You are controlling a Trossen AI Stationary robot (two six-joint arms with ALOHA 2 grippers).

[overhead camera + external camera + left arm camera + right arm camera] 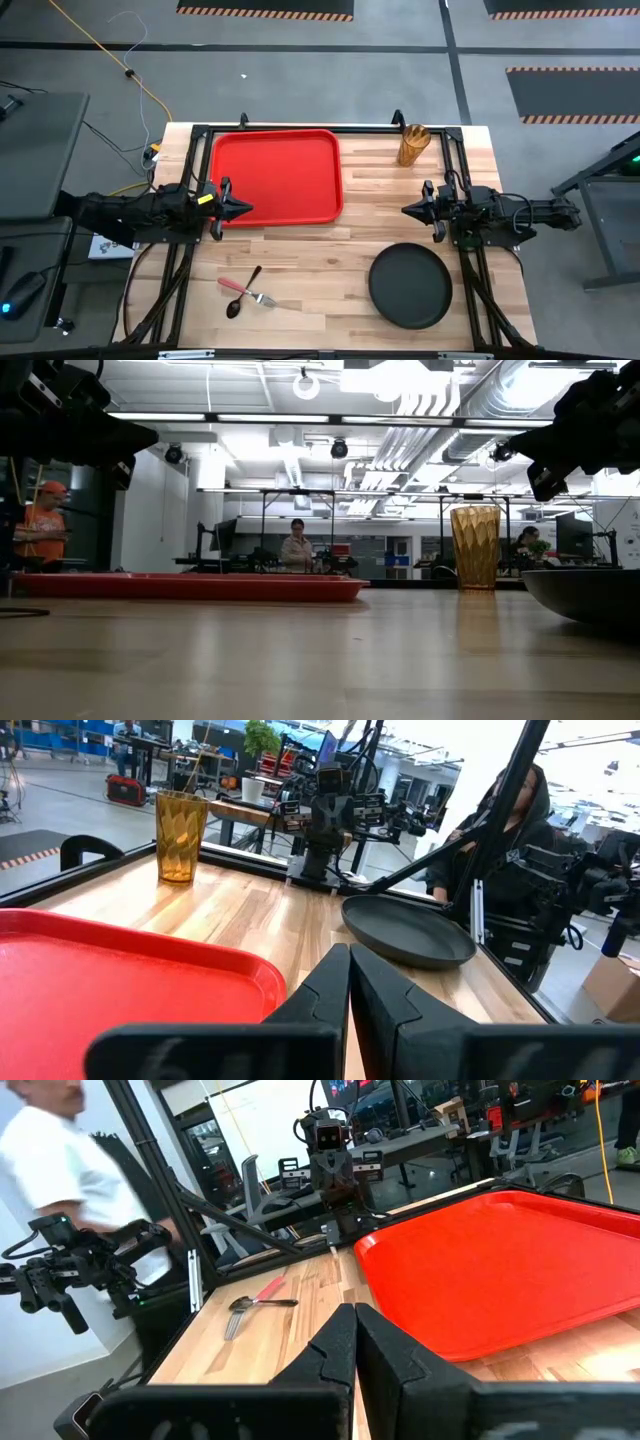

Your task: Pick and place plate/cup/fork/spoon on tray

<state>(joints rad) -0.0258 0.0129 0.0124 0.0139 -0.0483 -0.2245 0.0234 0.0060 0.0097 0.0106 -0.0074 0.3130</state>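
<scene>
The red tray (277,176) lies at the table's far left, with nothing on it. The amber cup (412,144) stands upright at the far right. The dark plate (410,286) lies flat near the front right. The spoon (243,291) and the pink-handled fork (250,292) lie crossed near the front left. My left gripper (247,209) hovers shut over the tray's near left corner, pointing right. My right gripper (406,210) hovers shut at the table's right, between cup and plate, pointing left. Neither holds anything.
A black frame (330,128) runs round the table's edges. Bare wood lies between the tray and the plate. People stand in the room beyond the table (296,547), and one is close to the table's front side (60,1140).
</scene>
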